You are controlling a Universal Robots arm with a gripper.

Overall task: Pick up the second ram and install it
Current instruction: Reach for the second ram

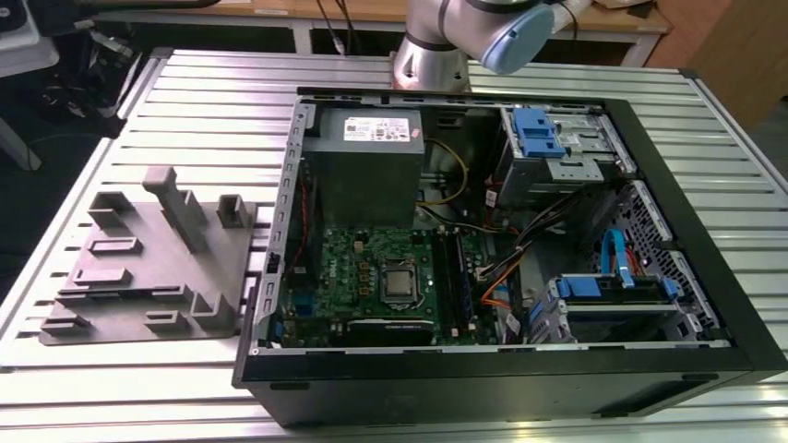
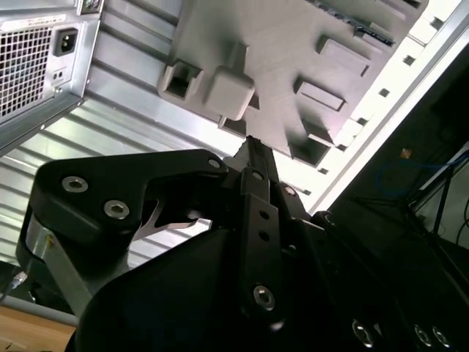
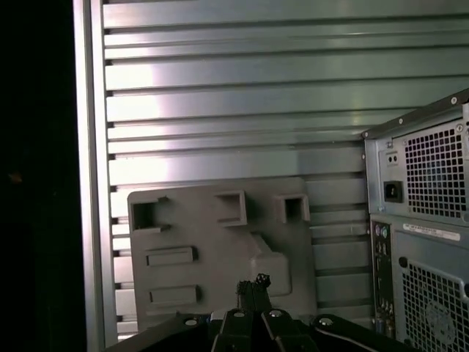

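Observation:
A thin dark strip (image 2: 368,31) stands on edge in the far part of the grey holder plate (image 2: 278,44); it looks like the second ram. In the exterior view the holder plate (image 1: 142,268) lies to the left of the open computer case (image 1: 493,369). A blue-green strip (image 1: 464,277) stands in the black slots of the green motherboard (image 1: 364,272). My gripper (image 2: 249,143) hangs high above the table to the left of the case, fingertips pressed together with nothing between them. In the first wrist view the gripper (image 3: 253,283) points down at the holder plate (image 3: 220,242), well apart from it.
The grey power-supply box (image 1: 365,161) sits at the back of the case, with blue drive cages (image 1: 542,134) on the exterior view's right. The case's rear panel (image 3: 425,242) is near the gripper. The ribbed aluminium table (image 1: 185,101) surrounds everything. The arm's base (image 1: 431,55) stands behind the case.

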